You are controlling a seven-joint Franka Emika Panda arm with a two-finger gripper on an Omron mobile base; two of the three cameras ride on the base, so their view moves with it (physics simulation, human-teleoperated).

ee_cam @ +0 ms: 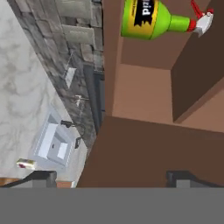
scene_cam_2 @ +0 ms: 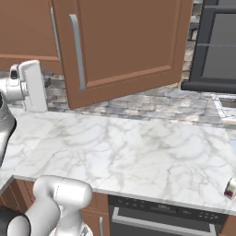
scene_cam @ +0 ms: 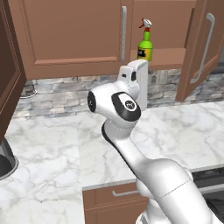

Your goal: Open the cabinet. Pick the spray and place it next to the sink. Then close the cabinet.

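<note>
The cabinet [scene_cam: 74, 35] hangs above the counter with its right door [scene_cam: 204, 48] swung open and its left door shut. The spray [scene_cam: 145, 43], a green bottle with a white trigger and red tip, stands upright on the open shelf. In the rolled hand view the spray [ee_cam: 153, 19] lies along the top edge. My gripper [ee_cam: 113, 179] is open with nothing between its widely spread fingertips [ee_cam: 41, 177]. The white hand [scene_cam: 136, 75] is just below and left of the bottle, at the cabinet's bottom edge, apart from it. The sink [ee_cam: 53, 146] shows small and far off.
The open door [scene_cam_2: 120, 46] with its silver bar handle [scene_cam_2: 76, 50] juts out over the marble counter [scene_cam_2: 138, 147]. A dark appliance [scene_cam_2: 216, 46] hangs at the right. A small container [scene_cam_2: 230, 188] sits near the counter's front right edge. Drawer fronts [scene_cam: 118, 197] lie below.
</note>
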